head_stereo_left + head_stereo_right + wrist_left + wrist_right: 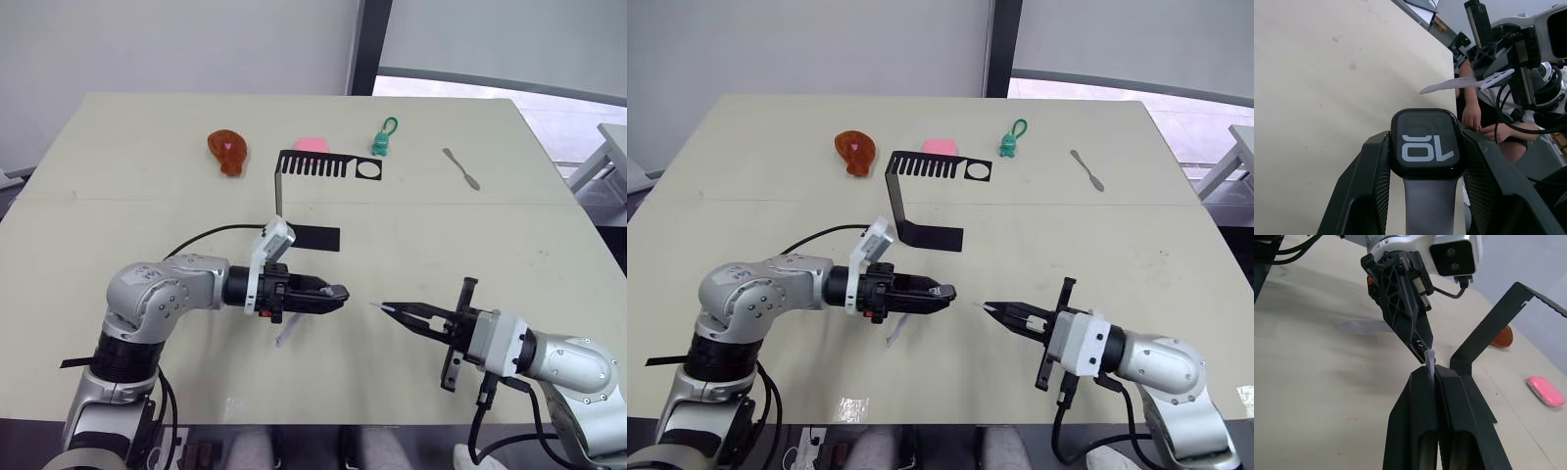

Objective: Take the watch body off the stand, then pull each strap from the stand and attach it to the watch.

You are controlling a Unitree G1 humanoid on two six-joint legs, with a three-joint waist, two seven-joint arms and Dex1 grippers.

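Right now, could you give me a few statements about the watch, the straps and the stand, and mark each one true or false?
1. The left gripper holds the watch body. True.
2. No strap is on the watch yet. False: one strap already hangs from it, between the fingers.
3. The right gripper is shut on the other strap. True.
4. The two grippers touch each other. False: a gap lies between them over the table.
5. Both straps sit on the stand. False: its comb top carries nothing.
6. The green keychain lies beyond the stand. True.
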